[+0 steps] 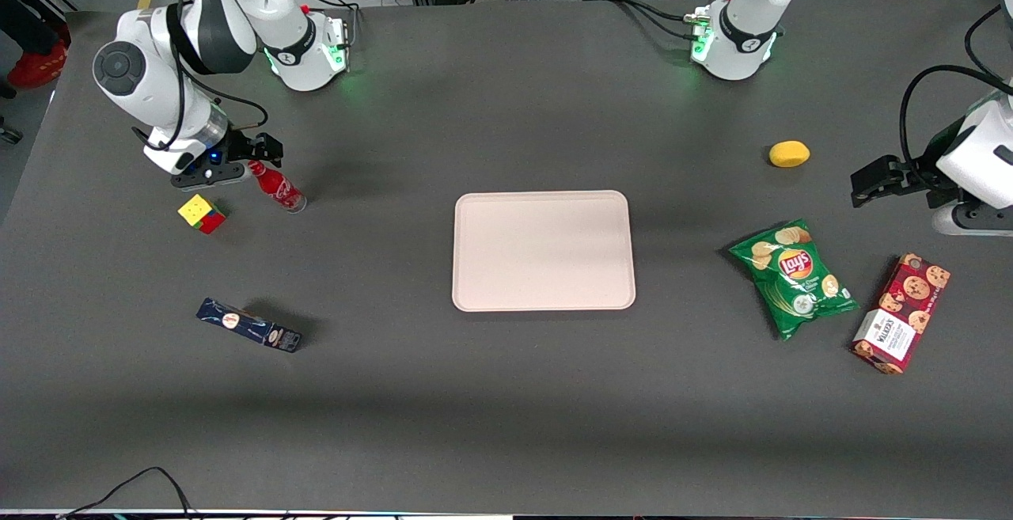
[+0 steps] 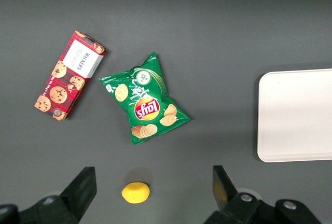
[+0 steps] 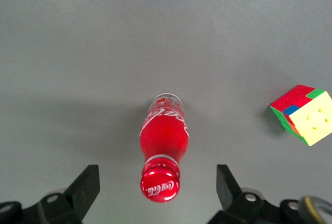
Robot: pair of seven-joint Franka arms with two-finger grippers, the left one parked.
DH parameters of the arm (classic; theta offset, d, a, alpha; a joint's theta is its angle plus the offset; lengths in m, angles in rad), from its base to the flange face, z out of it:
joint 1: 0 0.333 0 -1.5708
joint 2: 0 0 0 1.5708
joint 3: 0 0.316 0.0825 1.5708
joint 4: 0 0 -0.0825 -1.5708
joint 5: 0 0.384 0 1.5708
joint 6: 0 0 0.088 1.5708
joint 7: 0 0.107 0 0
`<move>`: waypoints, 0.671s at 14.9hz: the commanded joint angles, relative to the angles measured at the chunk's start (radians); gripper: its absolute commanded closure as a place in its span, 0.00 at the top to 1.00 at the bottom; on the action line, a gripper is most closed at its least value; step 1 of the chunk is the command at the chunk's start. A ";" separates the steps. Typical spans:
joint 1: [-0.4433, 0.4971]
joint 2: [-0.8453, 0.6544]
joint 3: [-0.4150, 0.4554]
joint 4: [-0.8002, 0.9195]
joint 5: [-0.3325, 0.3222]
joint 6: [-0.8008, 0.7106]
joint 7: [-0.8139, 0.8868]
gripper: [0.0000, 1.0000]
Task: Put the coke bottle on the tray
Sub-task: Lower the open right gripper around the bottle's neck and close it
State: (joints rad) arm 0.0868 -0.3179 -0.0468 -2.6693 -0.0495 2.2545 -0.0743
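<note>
The coke bottle (image 1: 277, 185) stands on the grey table toward the working arm's end, red with a red cap and white script. In the right wrist view the bottle (image 3: 163, 154) stands upright with its cap between the two black fingers, touching neither. My gripper (image 1: 252, 157) is open and hovers just above the cap; it also shows in the right wrist view (image 3: 158, 185). The pale pinkish-beige tray (image 1: 543, 251) lies flat at the table's middle, well away from the bottle, and its edge shows in the left wrist view (image 2: 295, 115).
A colourful puzzle cube (image 1: 201, 213) sits beside the bottle, nearer the front camera, also in the right wrist view (image 3: 303, 114). A dark blue box (image 1: 248, 324) lies nearer still. A chips bag (image 1: 793, 276), cookie box (image 1: 901, 313) and lemon (image 1: 789, 153) lie toward the parked arm's end.
</note>
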 commanded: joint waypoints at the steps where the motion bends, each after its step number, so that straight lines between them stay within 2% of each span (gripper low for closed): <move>1: -0.010 -0.027 -0.001 -0.032 -0.015 0.027 -0.025 1.00; 2: -0.010 -0.026 -0.001 -0.034 -0.015 0.030 -0.025 0.99; 6: -0.010 -0.024 -0.001 -0.047 -0.015 0.047 -0.025 0.83; 10: -0.010 -0.024 -0.001 -0.047 -0.015 0.047 -0.035 0.57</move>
State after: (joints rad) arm 0.0866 -0.3179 -0.0468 -2.6972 -0.0550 2.2813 -0.0764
